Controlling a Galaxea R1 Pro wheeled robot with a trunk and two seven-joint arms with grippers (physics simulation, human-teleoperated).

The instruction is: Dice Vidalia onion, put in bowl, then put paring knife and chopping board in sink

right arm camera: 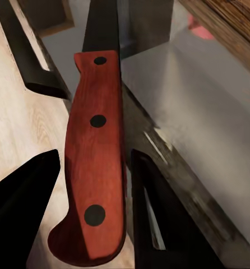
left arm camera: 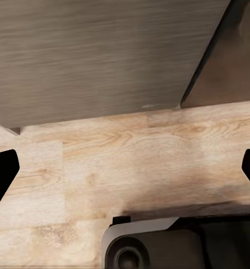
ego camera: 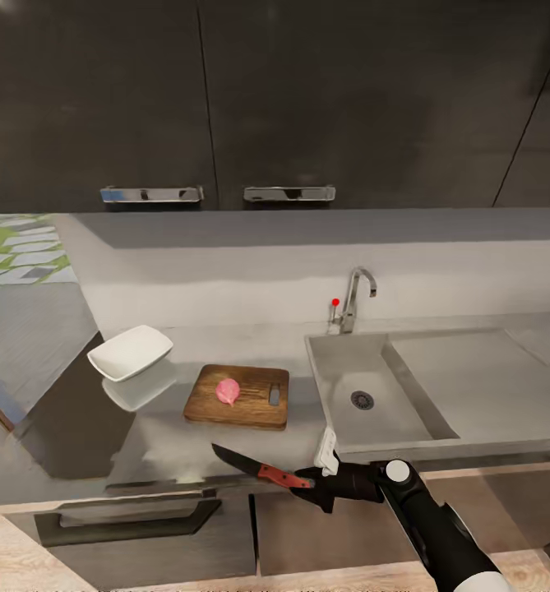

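Note:
A pink Vidalia onion point(ego camera: 228, 390) rests on the dark wooden chopping board point(ego camera: 254, 413), which lies on the grey countertop point(ego camera: 102, 448) just left of the sink point(ego camera: 340, 370). Further left stands the white bowl point(ego camera: 131, 352). My right gripper point(ego camera: 309, 481) hovers at the counter's front edge, shut on the red handle of the paring knife point(ego camera: 258, 469); the dark blade points left. Up close, the handle point(right arm camera: 94, 162) sits between the black fingers point(right arm camera: 24, 196), with the board's edge point(right arm camera: 231, 17) beyond. My left gripper point(left arm camera: 125, 168) hangs open over wooden floor.
A chrome tap point(ego camera: 355, 298) with a red knob stands behind the basin, and a flat drainboard point(ego camera: 480, 374) lies to its right. Dark upper cabinets with chrome handles point(ego camera: 151, 194) hang overhead. A black drawer handle point(ego camera: 127, 522) sits below the counter front.

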